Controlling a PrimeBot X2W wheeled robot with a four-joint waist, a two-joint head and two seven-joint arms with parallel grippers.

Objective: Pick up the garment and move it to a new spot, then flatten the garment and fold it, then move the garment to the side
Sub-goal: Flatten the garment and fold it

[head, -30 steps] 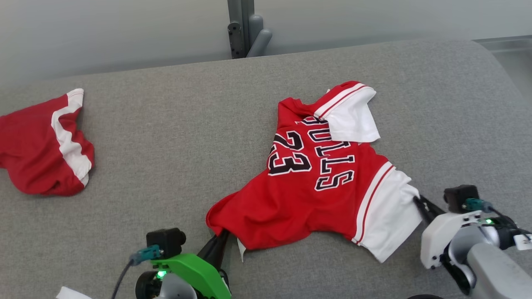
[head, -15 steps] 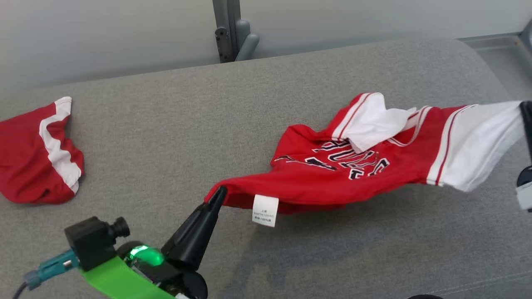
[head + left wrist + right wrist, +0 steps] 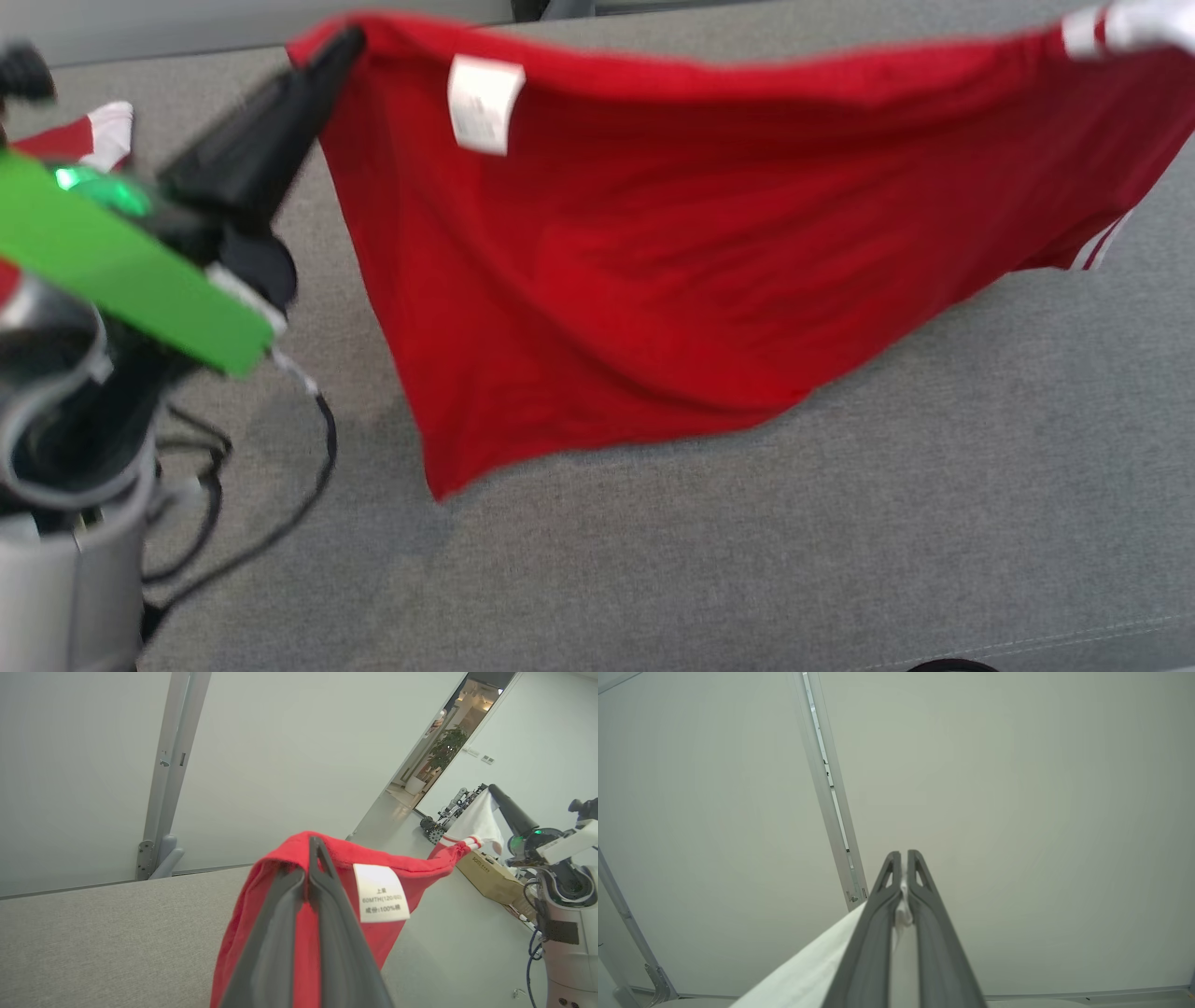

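- The left tool (image 3: 338, 49) is clamped on a red corner of the shirt (image 3: 653, 261); the right tool (image 3: 903, 858) pinches its white sleeve edge
- The shirt hangs stretched above the worktop (image 3: 747, 560), its lowest corner close to it
- Both grips are thin pinches: a harder pull apart could slip one free, dropping that side onto the worktop
- Lowering it while slack could bunch the cloth on the worktop

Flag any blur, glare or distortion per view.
Head view: motion blur smears the left end effector and the jersey, its label unreadable. Left wrist view: sharp, label text legible, doorway bright. Right wrist view: right end effector crisp, flat even light, wall rail slightly bowed.
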